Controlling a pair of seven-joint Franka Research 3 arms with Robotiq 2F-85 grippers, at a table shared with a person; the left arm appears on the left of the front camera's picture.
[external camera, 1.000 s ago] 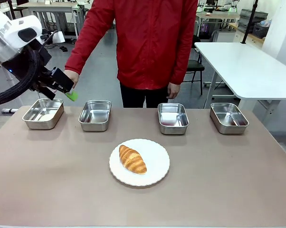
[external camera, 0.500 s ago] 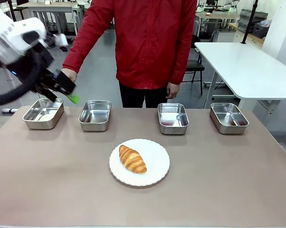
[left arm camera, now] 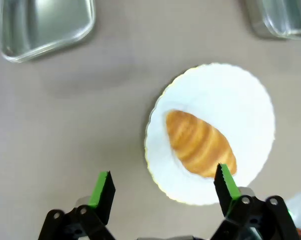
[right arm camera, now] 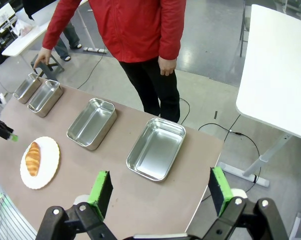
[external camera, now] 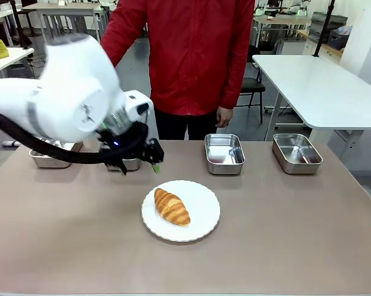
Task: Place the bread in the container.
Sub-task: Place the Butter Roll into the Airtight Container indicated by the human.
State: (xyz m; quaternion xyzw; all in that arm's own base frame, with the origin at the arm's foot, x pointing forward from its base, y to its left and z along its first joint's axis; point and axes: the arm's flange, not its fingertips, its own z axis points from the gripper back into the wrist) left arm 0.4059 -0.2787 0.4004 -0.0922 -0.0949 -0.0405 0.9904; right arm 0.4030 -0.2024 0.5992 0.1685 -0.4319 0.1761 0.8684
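The bread, a golden-brown croissant [external camera: 172,206], lies on a round white plate [external camera: 201,200] in the middle of the table. In the left wrist view the croissant [left arm camera: 200,144] sits just ahead of the right-hand finger. My left gripper [external camera: 154,163] hovers open by the plate's back left edge, holding nothing, with its fingers [left arm camera: 103,187] spread wide. Four steel pans line the far edge. Two stand free at the right [external camera: 224,153] [external camera: 296,153], and my left arm partly hides the two at the left [external camera: 53,154]. My right gripper [right arm camera: 159,191] is open and empty, high above the table's right end.
A person in a red top stands behind the table with one hand [right arm camera: 40,59] reaching down by the leftmost pans [right arm camera: 44,95]. A white table [external camera: 321,86] stands at the back right. The tabletop [external camera: 284,234] in front of the plate is bare.
My left arm has swung from the back left corner, over the left pans, rightward and down to the plate's back left edge. The croissant and plate have not moved.
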